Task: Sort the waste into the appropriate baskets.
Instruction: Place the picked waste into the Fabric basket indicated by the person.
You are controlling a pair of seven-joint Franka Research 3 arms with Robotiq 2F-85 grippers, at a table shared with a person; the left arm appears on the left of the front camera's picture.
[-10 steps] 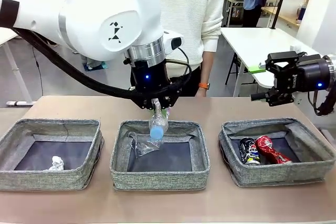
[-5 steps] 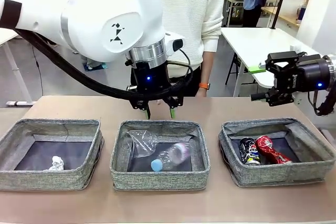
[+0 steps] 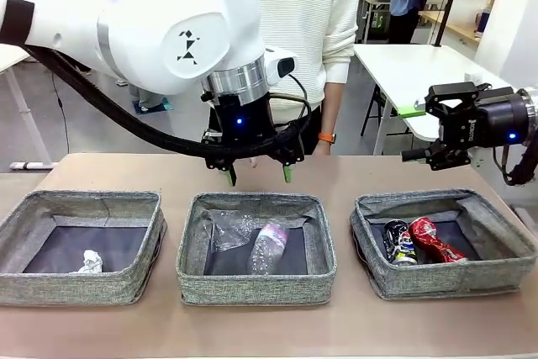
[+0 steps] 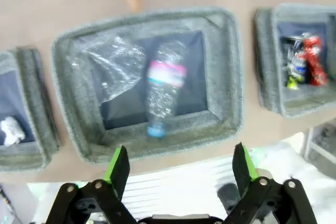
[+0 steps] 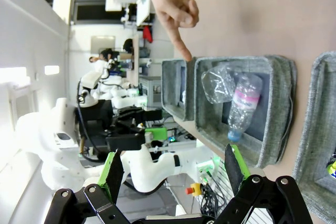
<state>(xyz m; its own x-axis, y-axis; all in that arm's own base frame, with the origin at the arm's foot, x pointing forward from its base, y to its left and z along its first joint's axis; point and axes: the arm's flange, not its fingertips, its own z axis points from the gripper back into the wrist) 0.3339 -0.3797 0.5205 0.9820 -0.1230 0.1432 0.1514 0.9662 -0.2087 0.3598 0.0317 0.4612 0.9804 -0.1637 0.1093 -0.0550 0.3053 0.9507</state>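
Left gripper (image 3: 258,176) seen spread wide, empty, above middle basket (image 3: 190,245); 1 second earlier bottle was held in it, now released. Clear plastic bottle (image 3: 268,247) is lying inside middle basket beside clear plastic film (image 3: 229,229), blue cap toward robot side. Bottle crumpled, pink label band around body. Sorting judged nearly complete: paper ball (image 3: 88,261) in left basket, 2 cans (image 3: 418,240) in right basket. Right gripper (image 3: 412,112) held wide, empty, well apart.
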